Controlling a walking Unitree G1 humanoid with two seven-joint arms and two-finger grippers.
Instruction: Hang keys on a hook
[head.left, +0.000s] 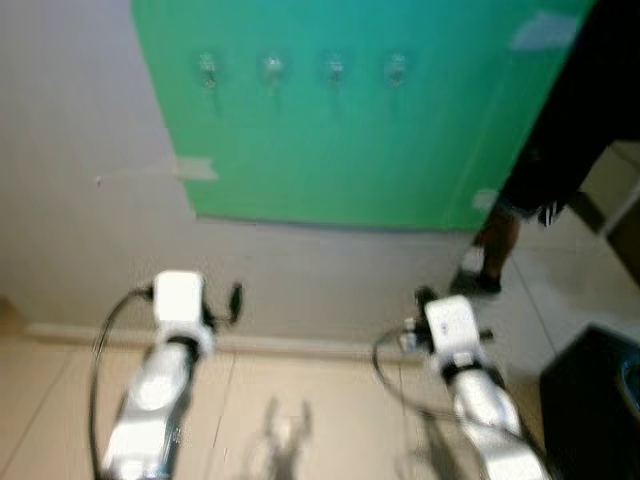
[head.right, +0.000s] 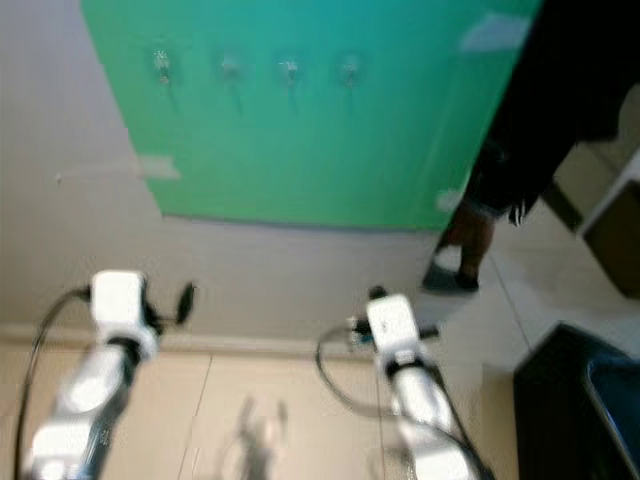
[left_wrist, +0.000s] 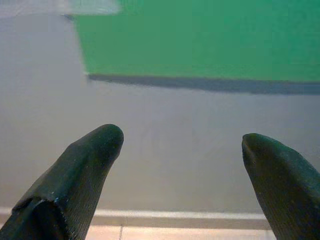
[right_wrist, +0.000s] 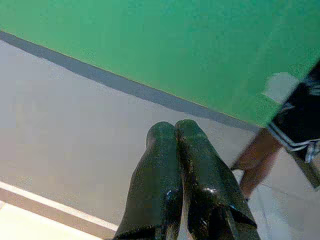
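Observation:
A green board (head.left: 350, 150) is fixed to the grey wall, with a row of several small metal hooks (head.left: 272, 68) near its top. Both arms reach toward the wall below the board. My left gripper (left_wrist: 182, 140) is open, its two black fingers (left_wrist: 90, 160) wide apart and nothing between them, pointing at the bare wall under the board's lower edge. My right gripper (right_wrist: 175, 127) is shut, fingertips pressed together, and I make out nothing held in it. It points at the wall near the board's lower right corner. The head views are blurred.
A person (head.left: 560, 130) in dark clothes stands at the right, close to the board, with a shoe (head.left: 475, 283) on the tiled floor. A dark box (head.left: 595, 400) sits low at the right. A pale skirting board (head.left: 300, 345) runs along the foot of the wall.

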